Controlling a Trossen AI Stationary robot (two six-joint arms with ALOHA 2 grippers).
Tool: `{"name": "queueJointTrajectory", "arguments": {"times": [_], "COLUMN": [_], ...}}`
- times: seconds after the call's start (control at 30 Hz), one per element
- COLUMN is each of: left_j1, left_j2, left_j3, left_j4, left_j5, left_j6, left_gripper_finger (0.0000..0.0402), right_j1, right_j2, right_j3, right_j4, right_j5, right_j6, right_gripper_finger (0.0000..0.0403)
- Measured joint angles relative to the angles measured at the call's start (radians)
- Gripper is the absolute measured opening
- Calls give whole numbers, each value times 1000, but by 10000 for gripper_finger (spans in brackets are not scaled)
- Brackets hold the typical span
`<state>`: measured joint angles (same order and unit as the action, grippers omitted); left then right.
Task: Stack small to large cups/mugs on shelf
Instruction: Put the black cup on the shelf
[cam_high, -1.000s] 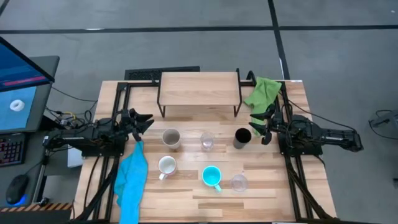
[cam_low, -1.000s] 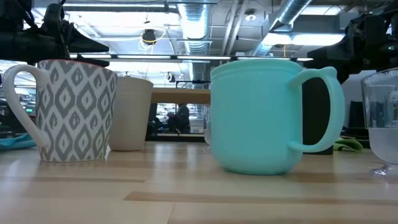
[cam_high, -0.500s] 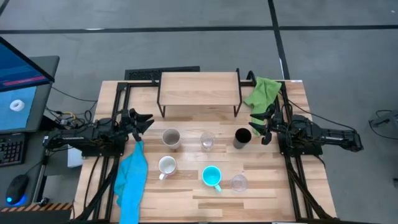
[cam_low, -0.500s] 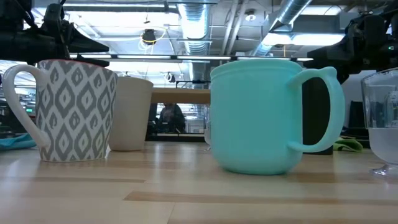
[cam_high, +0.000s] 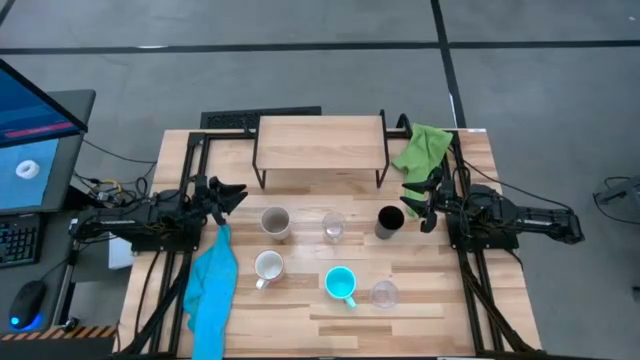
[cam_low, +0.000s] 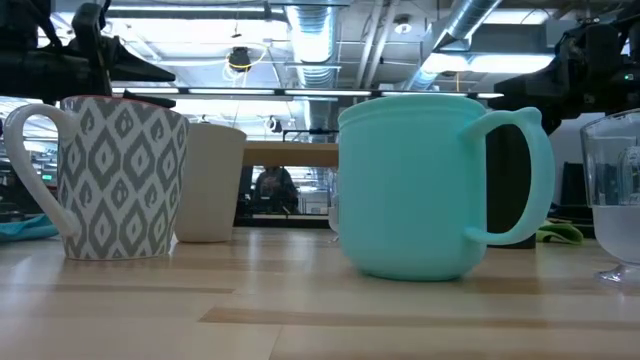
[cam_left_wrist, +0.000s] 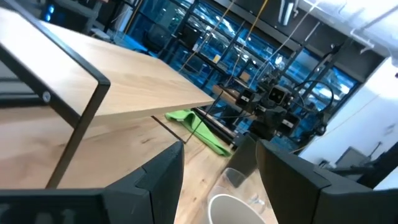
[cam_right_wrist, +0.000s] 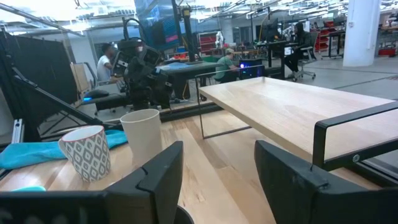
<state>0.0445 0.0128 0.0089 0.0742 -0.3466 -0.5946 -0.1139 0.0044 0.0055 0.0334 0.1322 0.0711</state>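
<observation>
Six cups stand upright on their bases on the slatted table in front of the shelf (cam_high: 320, 142). They are a beige-grey cup (cam_high: 275, 222), a clear glass (cam_high: 333, 228), a black tumbler (cam_high: 390, 221), a white patterned handled mug (cam_high: 267, 267), a cyan handled mug (cam_high: 341, 284) and a second clear glass (cam_high: 384, 294). My left gripper (cam_high: 228, 192) hovers open at the table's left side, left of the beige-grey cup. My right gripper (cam_high: 418, 205) hovers open just right of the black tumbler, apart from it. The shelf top is bare.
A blue cloth (cam_high: 212, 285) lies along the table's left side below the left gripper. A green cloth (cam_high: 423, 148) lies at the far right corner beside the shelf. Black frame rails run along both table sides. People show in the room beyond the table.
</observation>
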Motion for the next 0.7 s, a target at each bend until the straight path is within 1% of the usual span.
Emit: {"name": "queueJointTrajectory", "arguments": {"times": [0.17, 0.27, 0.47, 0.7], "left_j1": [0, 0, 0, 0], "left_j2": [0, 0, 0, 0], "left_j3": [0, 0, 0, 0], "left_j4": [0, 1, 6, 24], "left_j5": [-11, -14, -33, -89], "left_j6": [-24, -87, -119, -261], "left_gripper_finger": [193, 193, 193, 193], "right_j1": [0, 0, 2, 2], "right_j2": [0, 0, 0, 0], "right_j3": [0, 0, 0, 0], "right_j4": [0, 0, 8, 27], "right_j5": [0, 0, 0, 0], "right_j6": [0, 22, 259, 433], "right_gripper_finger": [221, 221, 221, 221]}}
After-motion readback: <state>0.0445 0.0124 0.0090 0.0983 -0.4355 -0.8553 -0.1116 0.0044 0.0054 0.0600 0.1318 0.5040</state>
